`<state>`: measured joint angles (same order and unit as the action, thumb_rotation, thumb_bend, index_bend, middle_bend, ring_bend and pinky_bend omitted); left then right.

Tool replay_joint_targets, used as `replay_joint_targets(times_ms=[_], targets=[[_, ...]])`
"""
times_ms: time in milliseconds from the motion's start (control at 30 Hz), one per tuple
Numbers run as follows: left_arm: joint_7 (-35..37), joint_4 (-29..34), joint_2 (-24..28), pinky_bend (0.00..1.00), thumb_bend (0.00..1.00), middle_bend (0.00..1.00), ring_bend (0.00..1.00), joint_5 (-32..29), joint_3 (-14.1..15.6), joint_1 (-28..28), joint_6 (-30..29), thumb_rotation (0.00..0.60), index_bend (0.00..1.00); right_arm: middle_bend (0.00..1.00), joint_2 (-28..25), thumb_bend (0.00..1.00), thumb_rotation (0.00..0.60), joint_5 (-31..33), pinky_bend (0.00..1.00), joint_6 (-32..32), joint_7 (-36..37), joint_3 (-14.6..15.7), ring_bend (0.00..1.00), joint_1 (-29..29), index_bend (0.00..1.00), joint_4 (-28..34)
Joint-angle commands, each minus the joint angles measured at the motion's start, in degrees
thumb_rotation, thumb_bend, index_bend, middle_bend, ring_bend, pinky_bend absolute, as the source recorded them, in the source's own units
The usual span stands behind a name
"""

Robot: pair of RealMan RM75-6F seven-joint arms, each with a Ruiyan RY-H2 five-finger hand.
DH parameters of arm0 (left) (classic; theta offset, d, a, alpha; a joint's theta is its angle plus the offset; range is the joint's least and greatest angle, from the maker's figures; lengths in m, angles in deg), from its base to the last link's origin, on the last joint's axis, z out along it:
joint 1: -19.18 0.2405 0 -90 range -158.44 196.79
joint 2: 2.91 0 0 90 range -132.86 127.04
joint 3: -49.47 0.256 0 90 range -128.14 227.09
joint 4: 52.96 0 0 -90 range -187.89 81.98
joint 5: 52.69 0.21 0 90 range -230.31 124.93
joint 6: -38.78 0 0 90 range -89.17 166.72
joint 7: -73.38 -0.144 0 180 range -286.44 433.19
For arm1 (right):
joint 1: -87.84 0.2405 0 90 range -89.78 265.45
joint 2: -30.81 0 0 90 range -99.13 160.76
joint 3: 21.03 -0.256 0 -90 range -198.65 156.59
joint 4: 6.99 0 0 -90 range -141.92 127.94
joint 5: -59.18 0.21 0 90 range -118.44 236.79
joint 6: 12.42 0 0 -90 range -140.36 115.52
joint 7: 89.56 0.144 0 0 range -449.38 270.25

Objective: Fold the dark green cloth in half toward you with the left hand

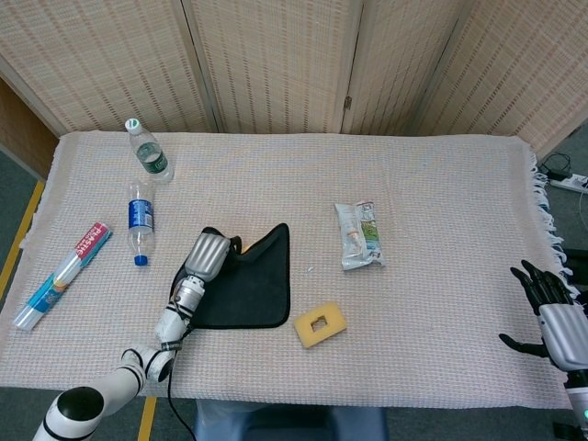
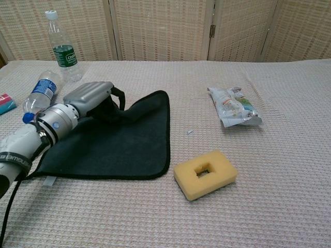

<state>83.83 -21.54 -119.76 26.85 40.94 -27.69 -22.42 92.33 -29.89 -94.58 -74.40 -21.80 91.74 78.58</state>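
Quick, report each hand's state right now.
Left hand: gripping the far edge of the dark green cloth, lifted off the table.
Right hand: open, holding nothing, at the table's right edge.

Indoor lab-style setup, cloth-covered table (image 1: 441, 312), woven folding screens (image 1: 276, 64) behind, power strip (image 1: 568, 182) on floor

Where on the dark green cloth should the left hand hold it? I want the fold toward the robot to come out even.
Judging by the pose, the far edge of the dark green cloth, taken from the left. The left hand grips that edge between the corners, lifted and drawn nearer, while the far-right corner is partly raised, so the far edge slants. A grip nearer the middle of the far edge would likely fold more evenly.
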Motion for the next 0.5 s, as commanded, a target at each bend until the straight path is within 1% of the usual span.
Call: replay_joint_targets(times_ms=[33,133,233,333,400,500], targets=[[-5.05,5.66,2.08,1.00,0.43,1.00,1.00,1.16,0.73,2.48,-4.27,0.600,0.60,0.00,-0.24,0.12,0.600,-0.77,0.00,-0.70,0.36,0.35,0.00,-0.22,0.00,0.10],[-8.13,10.08,3.70,1.00,0.43,1.00,1.00,1.74,1.27,4.09,-6.68,0.600,0.60,0.00,-0.41,0.12,0.600,-1.32,0.00,-1.36,0.67,0.55,0.00,-0.44,0.00,0.15],[-11.58,16.17,5.91,1.00,0.43,1.00,1.00,2.80,2.73,6.53,-9.42,0.600,0.60,0.00,-0.54,0.12,0.600,-2.12,0.00,-2.14,0.81,0.84,0.00,-0.66,0.00,0.21],[-14.31,20.50,7.55,1.00,0.43,1.00,1.00,3.82,4.36,8.14,-10.36,0.600,0.60,0.00,-0.58,0.12,0.600,-3.15,0.00,-3.01,0.74,1.25,0.00,-0.93,0.00,0.38],[-15.13,21.76,8.04,1.00,0.43,1.00,1.00,4.04,4.77,8.59,-10.43,0.600,0.60,0.00,-0.61,0.12,0.600,-3.50,0.00,-3.28,0.80,1.42,0.00,-1.02,0.00,0.45],[-16.68,24.30,9.16,1.00,0.43,1.00,1.00,4.98,6.47,10.13,-10.92,0.600,0.59,0.00,-0.69,0.12,0.600,-4.47,0.00,-4.49,0.67,1.83,0.00,-1.51,0.00,0.65]])
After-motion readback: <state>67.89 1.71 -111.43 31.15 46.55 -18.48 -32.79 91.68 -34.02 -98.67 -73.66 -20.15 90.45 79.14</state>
